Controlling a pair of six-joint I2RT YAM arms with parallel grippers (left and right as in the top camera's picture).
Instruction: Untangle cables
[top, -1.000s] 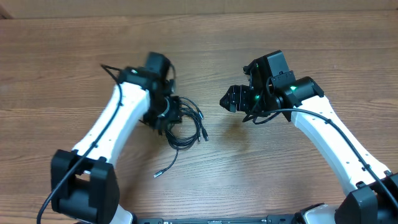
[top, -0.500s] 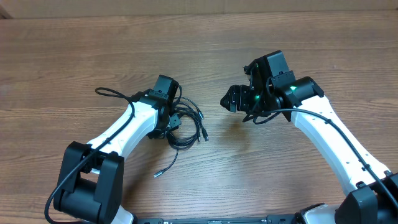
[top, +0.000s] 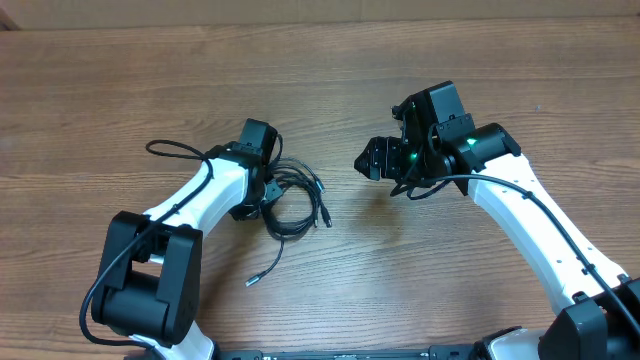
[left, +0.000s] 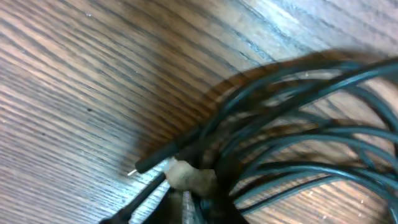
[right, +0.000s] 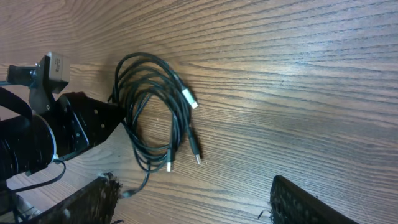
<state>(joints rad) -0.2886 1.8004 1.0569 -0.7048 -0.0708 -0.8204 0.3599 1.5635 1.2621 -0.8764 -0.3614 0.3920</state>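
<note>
The cables (top: 297, 212) are thin black cords in a loose coil on the wooden table, with silvery plugs at the coil's right side and one tail ending in a plug (top: 252, 281) toward the front. My left gripper (top: 265, 193) sits at the coil's left edge and looks shut on a few strands. In the left wrist view the cables (left: 298, 143) fill the lower right, blurred, and the jaws are hidden. In the right wrist view the coil (right: 152, 106) lies beside the left gripper (right: 112, 118). My right gripper (top: 366, 160) is open and empty, held right of the coil (right: 193, 196).
The left arm's own thicker black cable (top: 165, 150) loops over the table to the left of that arm. The wooden table (top: 420, 280) stretches all around, with its far edge at the top of the overhead view.
The left arm has swung, its elbow moving right and toward the back, with the gripper staying at the coil. The coil's upper strands have stretched out a little. The right arm has not moved.
</note>
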